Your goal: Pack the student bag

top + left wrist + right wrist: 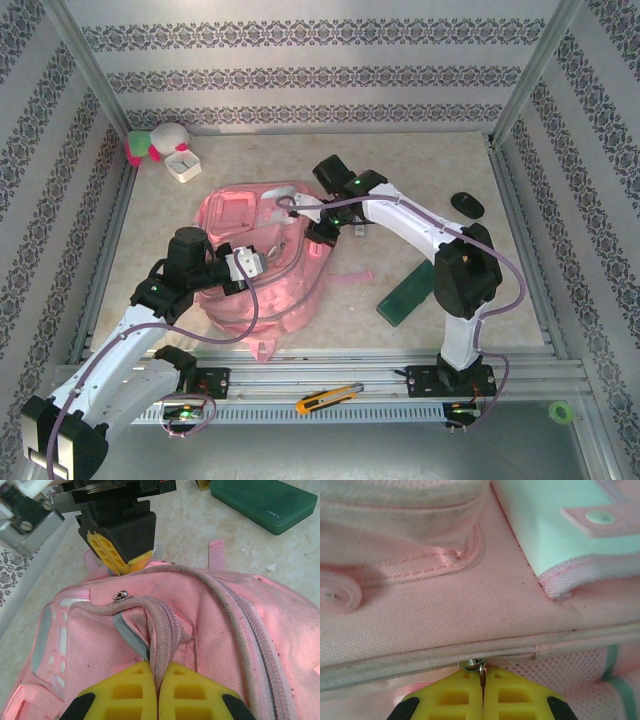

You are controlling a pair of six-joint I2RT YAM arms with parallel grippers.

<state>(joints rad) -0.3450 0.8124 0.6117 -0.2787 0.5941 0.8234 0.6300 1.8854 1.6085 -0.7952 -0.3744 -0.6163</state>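
Note:
The pink student bag lies flat in the middle of the table, between the two arms. My left gripper is at its near left part. In the left wrist view its yellow fingertips are shut on a raised fold of the bag's zip edge. My right gripper comes in from the right side of the bag. Its pads are shut on the small metal zip pull, just under the slider. Another slider sits in front of the right gripper's fingers in the left wrist view.
A green case lies right of the bag, near the right arm's base. A black oval object is at the far right. A plush toy and a white box sit in the back left corner. A yellow utility knife rests on the front rail.

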